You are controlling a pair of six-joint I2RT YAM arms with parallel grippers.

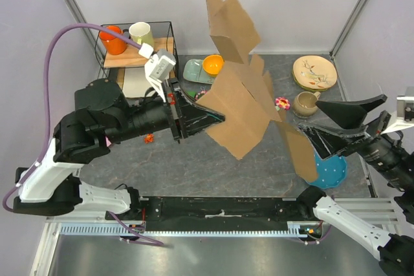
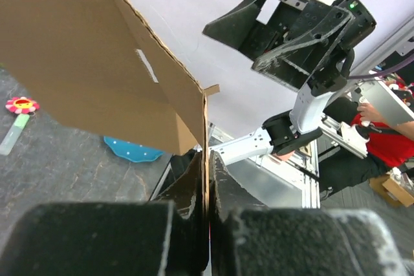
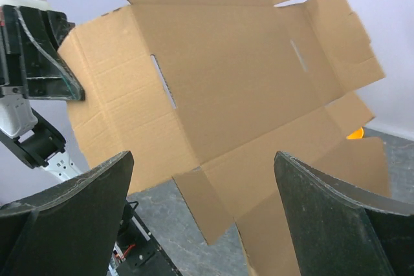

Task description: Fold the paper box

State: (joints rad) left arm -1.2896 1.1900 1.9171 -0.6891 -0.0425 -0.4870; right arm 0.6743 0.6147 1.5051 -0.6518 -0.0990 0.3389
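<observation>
**Cardboard sheet up in the air, only one pincer on it**

The paper box (image 1: 242,88) isn't a box at all right now. It's a flat die-cut sheet with its flaps spread out and two slits showing, held up off the bench (image 1: 194,166) over the middle and tilted. One flap pokes up high toward the back wall. Another hangs down on the right, and from above it overlaps the blue dotted plate (image 1: 331,171). I can't tell if it touches anything down there.

The left pincer (image 1: 217,117) is clamped tight on the sheet's edge. In the left wrist view the two fingers are squeezed together with just the cardboard between them.

The right pincer (image 3: 204,224) is spread as wide as it goes and has nothing in it. It faces the broad side of the sheet, with both fingers apart from the cardboard.

Other stuff around:
- A wire rack (image 1: 169,37) at the back left holds an orange cup (image 1: 113,38) and a pale green mug (image 1: 141,32) on a wooden board.
- An orange bowl (image 1: 212,64) sits just behind the sheet.
- A cream plate (image 1: 315,72) is at the back right, with a tan mug (image 1: 304,103) near it.
- A little flower toy (image 1: 282,103) lies just beside that mug.
</observation>
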